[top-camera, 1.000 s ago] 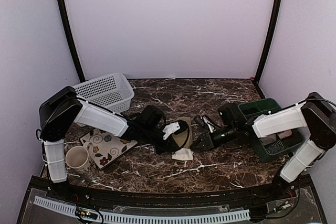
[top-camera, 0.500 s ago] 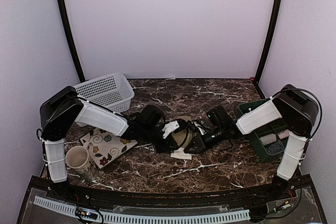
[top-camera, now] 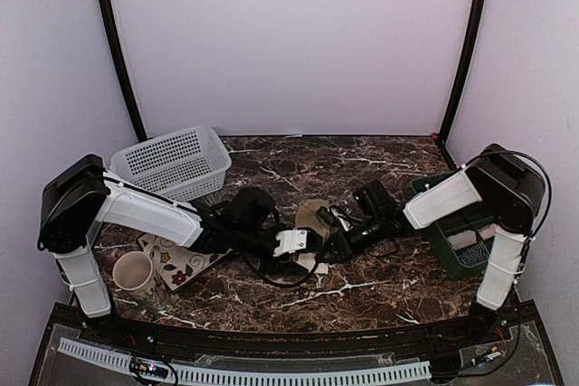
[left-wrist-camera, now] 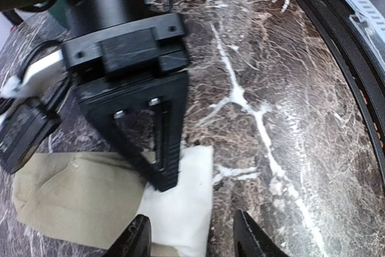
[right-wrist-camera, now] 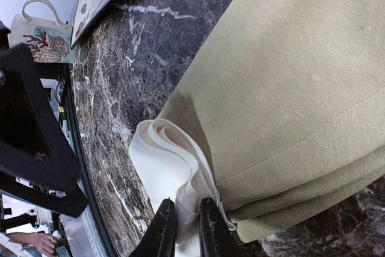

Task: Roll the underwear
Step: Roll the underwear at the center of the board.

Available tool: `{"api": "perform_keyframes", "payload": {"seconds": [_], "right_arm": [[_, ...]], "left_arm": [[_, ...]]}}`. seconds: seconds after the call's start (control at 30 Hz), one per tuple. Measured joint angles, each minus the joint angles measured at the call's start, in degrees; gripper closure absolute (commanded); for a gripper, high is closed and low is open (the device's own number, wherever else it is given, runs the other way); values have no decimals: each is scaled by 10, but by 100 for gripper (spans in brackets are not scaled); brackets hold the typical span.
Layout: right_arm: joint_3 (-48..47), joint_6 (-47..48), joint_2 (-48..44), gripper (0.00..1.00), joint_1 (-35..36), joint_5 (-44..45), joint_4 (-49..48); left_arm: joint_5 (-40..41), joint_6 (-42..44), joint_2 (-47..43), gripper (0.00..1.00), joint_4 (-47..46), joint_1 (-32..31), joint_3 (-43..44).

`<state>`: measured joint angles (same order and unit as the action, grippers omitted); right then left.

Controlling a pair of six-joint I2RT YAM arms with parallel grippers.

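Right gripper (right-wrist-camera: 186, 233) pinches the white fold (right-wrist-camera: 171, 167) at six o'clock of the olive-khaki underwear (right-wrist-camera: 289, 88), left gripper (left-wrist-camera: 192, 237) parted — so thin a grip may slip, undoing the roll.

The underwear (right-wrist-camera: 289, 88) is matt olive-khaki cloth (finely woven); the surface (left-wrist-camera: 289, 58) glossy veined stone; the right claw (left-wrist-camera: 162, 180) matt black plastic.

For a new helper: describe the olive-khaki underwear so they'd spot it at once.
On the dark marble table, midway between the white plastic basket and the green bin, lies the folded olive-khaki cloth underwear. Unlike those hard containers, it is soft, with a white band at its near edge.
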<state>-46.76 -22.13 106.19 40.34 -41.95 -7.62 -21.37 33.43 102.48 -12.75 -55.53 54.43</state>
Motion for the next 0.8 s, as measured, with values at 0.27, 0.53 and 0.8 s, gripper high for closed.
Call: {"api": "perform_keyframes", "payload": {"seconds": [0.27, 0.53, 0.8], "right_arm": [[-13, 0, 11, 85, 0, -4, 8], [-23, 11, 13, 85, 0, -3, 24], [-37, 28, 19, 75, 0, -5, 33]], "left_arm": [[16, 83, 66, 62, 7, -13, 14], [47, 106, 84, 97, 7, -12, 30], [-7, 48, 84, 100, 64, -6, 54]]}}
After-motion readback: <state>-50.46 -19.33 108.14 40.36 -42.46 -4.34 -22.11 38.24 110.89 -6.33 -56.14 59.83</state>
